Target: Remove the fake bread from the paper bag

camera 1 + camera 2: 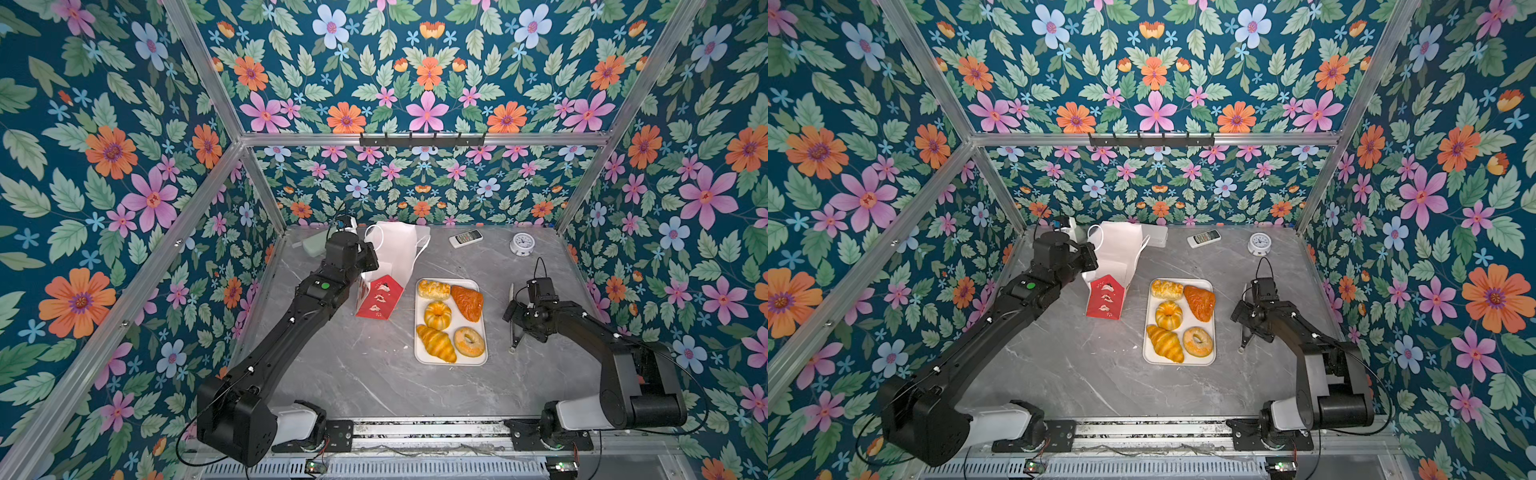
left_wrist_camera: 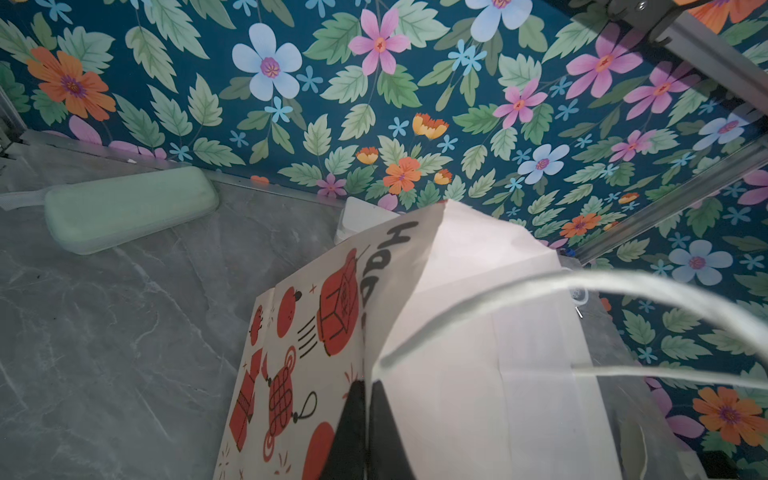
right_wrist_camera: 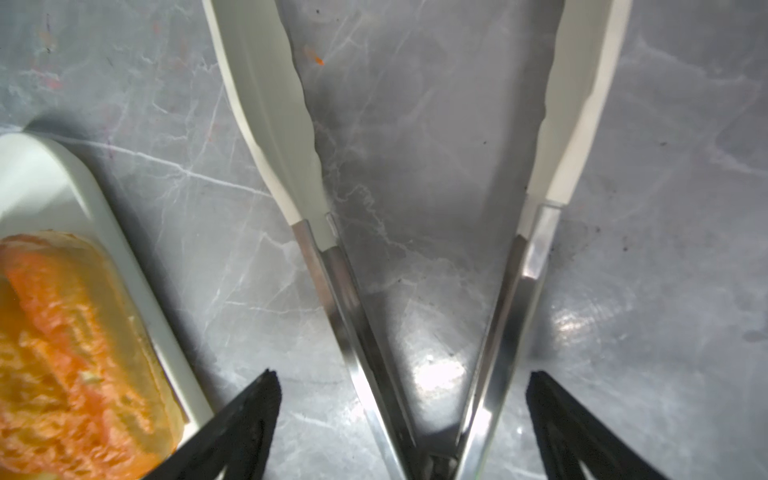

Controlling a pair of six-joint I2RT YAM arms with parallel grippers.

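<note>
both tops: overhead, share whole table (image 1: 365, 374) | wrists: close, low

The fake bread (image 1: 436, 343) looks glossy, its tray (image 1: 451, 363) smooth white; the paper bag (image 1: 395, 245) is matt paper; tongs (image 3: 345, 291) have polished metal arms; the marbled grey surface (image 1: 353, 374) shines faintly

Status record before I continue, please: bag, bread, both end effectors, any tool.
paper bag: tilted, rim pinched by left end effector
left end effector: shut on paper bag
right end effector: open, astride tongs, not gripping
fake bread: five on white tray: croissant, bagel, bun, turnover, roll
bag interior: cannot tell
</note>
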